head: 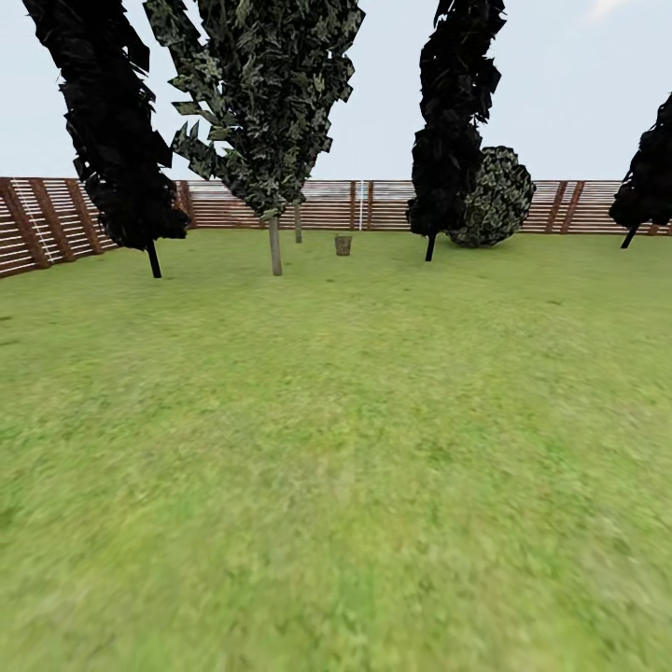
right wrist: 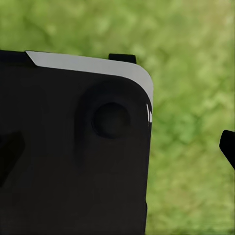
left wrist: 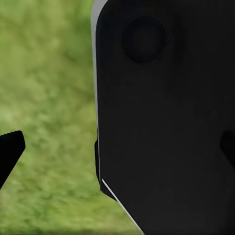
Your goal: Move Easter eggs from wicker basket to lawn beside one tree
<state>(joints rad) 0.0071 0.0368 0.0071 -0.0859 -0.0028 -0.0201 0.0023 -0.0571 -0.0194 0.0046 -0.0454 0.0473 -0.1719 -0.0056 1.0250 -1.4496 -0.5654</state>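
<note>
The wicker basket (head: 343, 245) stands far off on the lawn (head: 355, 448), small and brown, near the back fence. The eggs are too small or too hidden to make out at this distance. Just left of the basket rises the tree (head: 274, 245) with a grey-brown trunk and foliage blotched pale green. In the left wrist view, my left gripper (left wrist: 117, 149) hangs open over grass, one dark fingertip (left wrist: 10, 152) at each edge of the picture. My right gripper (right wrist: 117, 149) is open too, its fingertip (right wrist: 228, 146) showing over grass.
Near-black trees stand at the left (head: 112, 131), centre right (head: 453, 121) and far right (head: 646, 182), with a round bush (head: 495, 196) beside the centre one. A brown slatted fence (head: 560, 207) closes the garden. A black part of my own body (left wrist: 166, 127) sits close to both wrists.
</note>
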